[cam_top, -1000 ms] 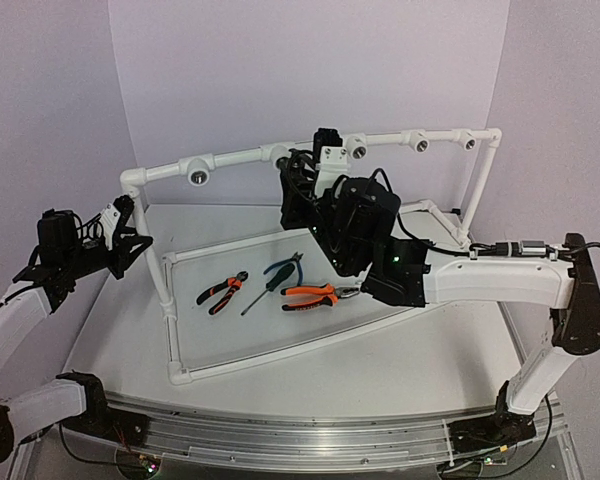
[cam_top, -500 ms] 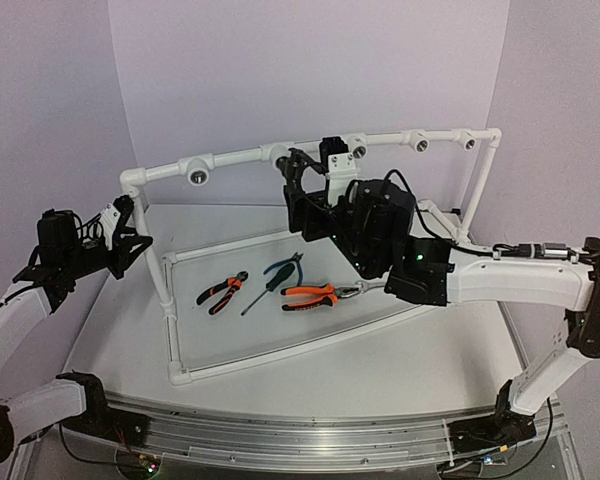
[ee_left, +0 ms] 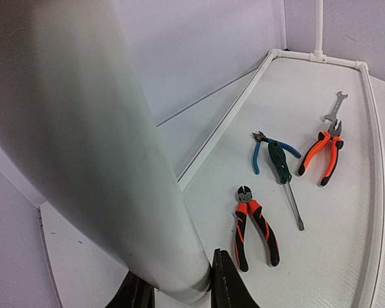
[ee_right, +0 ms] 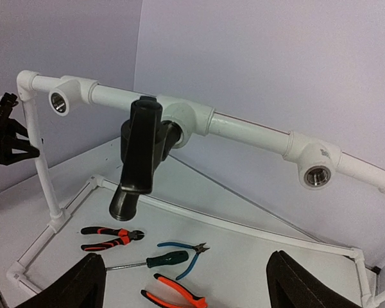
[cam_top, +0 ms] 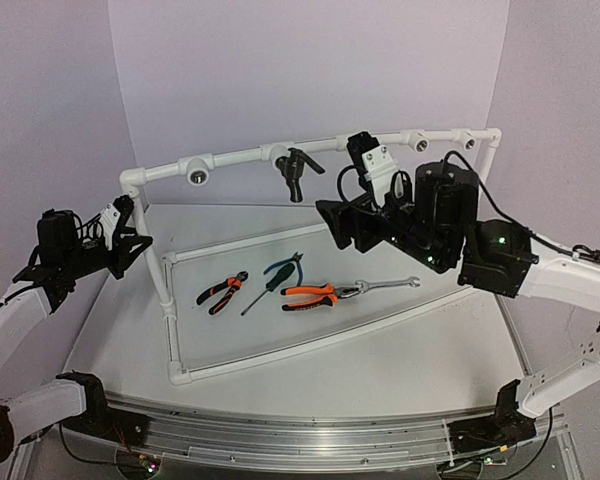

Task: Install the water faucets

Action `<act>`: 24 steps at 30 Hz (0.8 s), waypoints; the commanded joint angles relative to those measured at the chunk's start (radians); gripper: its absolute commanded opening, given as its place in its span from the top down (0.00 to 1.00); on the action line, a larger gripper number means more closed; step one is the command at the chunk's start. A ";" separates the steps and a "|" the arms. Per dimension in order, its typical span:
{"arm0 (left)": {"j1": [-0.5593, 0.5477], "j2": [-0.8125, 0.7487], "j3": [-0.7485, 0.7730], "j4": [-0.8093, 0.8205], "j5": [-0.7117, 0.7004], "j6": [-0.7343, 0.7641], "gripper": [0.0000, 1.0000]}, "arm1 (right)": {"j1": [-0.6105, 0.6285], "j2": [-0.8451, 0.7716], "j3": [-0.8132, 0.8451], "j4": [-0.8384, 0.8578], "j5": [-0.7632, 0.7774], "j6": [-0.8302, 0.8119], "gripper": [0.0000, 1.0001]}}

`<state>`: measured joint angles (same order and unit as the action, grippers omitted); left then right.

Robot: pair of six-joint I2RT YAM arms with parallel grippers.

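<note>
Up on the top rail of the white pipe frame (cam_top: 240, 155), the water faucet (ee_right: 141, 154) sits joined to a tee socket, left of the rail's middle in the overhead view. Its dark cylindrical body runs nearly vertical, leaning only a little. The open spout end points down toward the counter (cam_top: 310, 370) and the blunt top end stands about level with the rail. A short stub joins it sideways to the socket. Seen from above, its lever handle angles off to the right.

My right gripper (cam_top: 337, 225) hovers lower than the faucet and off to its right, well apart from it. The jaws are spread wide with nothing between them. Its fingers (ee_right: 83, 289) show only at the bottom corners of the wrist view, with the faucet ahead of them and higher.

My left gripper (cam_top: 130, 240) is clamped on the frame's left upright post, jaws drawn close around the pipe. In that wrist view the post is a broad blur running down between them.

Tools lie on the counter inside the frame's base:
- orange-and-black side cutters (cam_top: 223, 291)
- a green-handled screwdriver (cam_top: 268, 287)
- blue-handled cutters (cam_top: 285, 267)
- orange-handled pliers (cam_top: 313, 295)
- a wrench (cam_top: 385, 286) at the nose of the pliers

Another round socket (ee_right: 317, 174) on the rail faces forward.
</note>
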<state>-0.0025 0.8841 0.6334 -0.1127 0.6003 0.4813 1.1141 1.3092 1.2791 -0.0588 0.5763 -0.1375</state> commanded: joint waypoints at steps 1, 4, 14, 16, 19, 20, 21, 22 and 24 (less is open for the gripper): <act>-0.036 0.054 -0.089 -0.321 0.079 0.206 1.00 | 0.001 0.036 0.275 -0.367 -0.012 0.058 0.12; -0.036 0.054 -0.086 -0.318 0.081 0.206 1.00 | 0.000 0.097 0.432 -0.502 -0.005 0.078 0.10; -0.036 0.032 -0.077 -0.417 0.088 0.265 1.00 | -0.002 0.134 0.546 -0.559 0.017 0.132 0.06; -0.036 0.031 -0.071 -0.469 0.076 0.283 1.00 | -0.002 0.135 0.563 -0.565 0.009 0.176 0.07; -0.036 0.029 -0.078 -0.475 0.087 0.279 1.00 | -0.001 0.163 0.618 -0.586 0.001 0.194 0.08; -0.036 0.029 -0.078 -0.470 0.096 0.274 1.00 | -0.001 0.180 0.644 -0.596 -0.008 0.196 0.08; -0.036 0.031 -0.072 -0.466 0.103 0.270 1.00 | -0.002 0.209 0.678 -0.613 -0.024 0.197 0.09; -0.036 0.035 -0.068 -0.459 0.108 0.266 1.00 | -0.002 0.235 0.725 -0.628 -0.042 0.199 0.09; -0.036 0.045 -0.062 -0.450 0.111 0.266 1.00 | -0.002 0.296 0.808 -0.658 -0.081 0.203 0.09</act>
<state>-0.0004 0.8697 0.6542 -0.1884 0.6130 0.5352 1.1137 1.5144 1.9307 -0.6741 0.5618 0.0302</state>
